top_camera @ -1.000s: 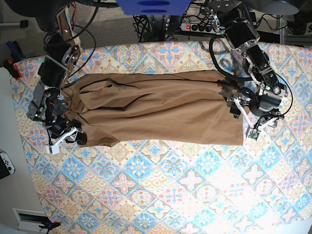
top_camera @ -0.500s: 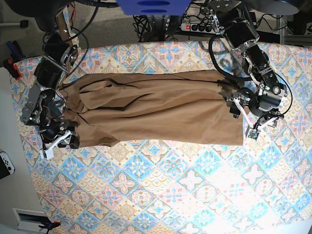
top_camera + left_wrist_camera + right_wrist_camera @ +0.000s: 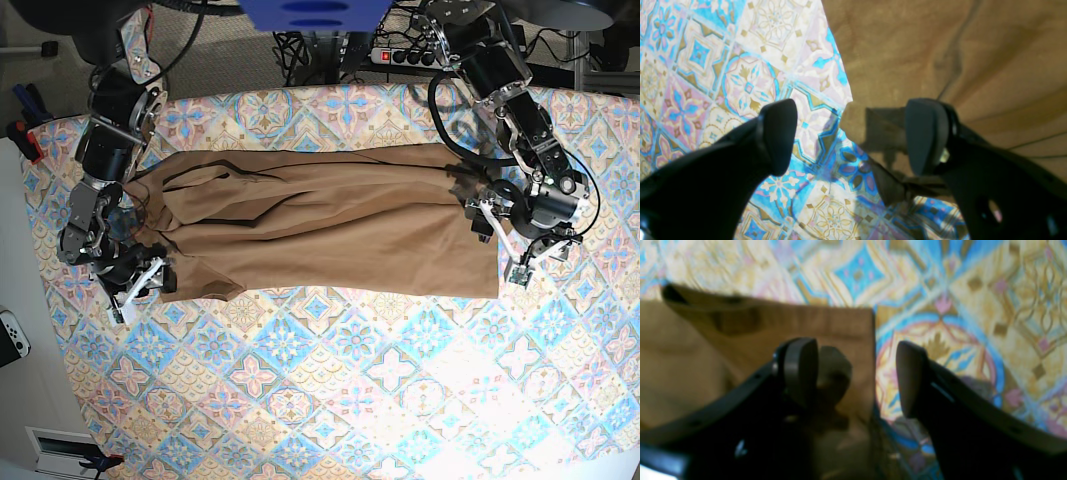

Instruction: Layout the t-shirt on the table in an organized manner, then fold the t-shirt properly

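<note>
The tan t-shirt (image 3: 320, 220) lies stretched sideways across the patterned table (image 3: 350, 400), loosely bunched, with folds at its left end. My left gripper (image 3: 503, 243) is at the shirt's right end, by the near hem corner. In the left wrist view the left gripper (image 3: 853, 136) is open, and a corner of the t-shirt (image 3: 940, 50) lies between its jaws over the table (image 3: 723, 66). My right gripper (image 3: 143, 280) is at the shirt's near left corner. In the right wrist view the right gripper (image 3: 855, 376) is open astride the edge of the t-shirt (image 3: 773, 323), one finger over cloth, one over the table (image 3: 940, 290).
A power strip (image 3: 405, 55) and cables lie behind the table's far edge, below a blue object (image 3: 315, 12). A white game controller (image 3: 12, 335) sits off the table's left side. A red-handled tool (image 3: 25, 140) is at the far left.
My right gripper swung out to the left, away from the shirt's corner, then came back in against it. The left arm and the shirt have stayed still.
</note>
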`<state>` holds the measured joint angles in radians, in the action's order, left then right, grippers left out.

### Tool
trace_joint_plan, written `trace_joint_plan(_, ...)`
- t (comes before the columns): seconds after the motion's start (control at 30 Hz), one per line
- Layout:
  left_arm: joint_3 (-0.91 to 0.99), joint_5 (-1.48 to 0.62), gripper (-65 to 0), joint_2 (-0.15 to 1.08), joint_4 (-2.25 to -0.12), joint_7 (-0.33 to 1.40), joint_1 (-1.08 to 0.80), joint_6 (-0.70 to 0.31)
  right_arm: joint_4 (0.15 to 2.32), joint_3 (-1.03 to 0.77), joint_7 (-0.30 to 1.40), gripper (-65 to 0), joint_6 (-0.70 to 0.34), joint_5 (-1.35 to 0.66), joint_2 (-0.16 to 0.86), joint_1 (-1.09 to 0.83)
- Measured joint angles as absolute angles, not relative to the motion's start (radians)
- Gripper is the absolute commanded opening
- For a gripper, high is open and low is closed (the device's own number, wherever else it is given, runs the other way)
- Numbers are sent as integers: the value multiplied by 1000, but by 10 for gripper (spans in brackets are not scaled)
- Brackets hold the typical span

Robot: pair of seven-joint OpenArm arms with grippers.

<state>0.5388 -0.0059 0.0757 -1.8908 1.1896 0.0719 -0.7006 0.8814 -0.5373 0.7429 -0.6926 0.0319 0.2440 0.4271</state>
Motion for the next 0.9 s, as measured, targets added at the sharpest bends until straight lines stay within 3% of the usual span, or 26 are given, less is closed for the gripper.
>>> trace_joint_plan(0.33,539,-7,-162,78,-1926,1190,67,-701,883,-533,775,-291,-690,81,234,429)
trace_joint_plan(0.7,543,-7,-162,80,-1936,1190,87,-702,896,-533,768,-291,-688,121,142,436)
trace_joint_plan(0.9,586,-2,-159,97,-1814,1031,172,-703,897,-533,793,-291,-688,113,138,442)
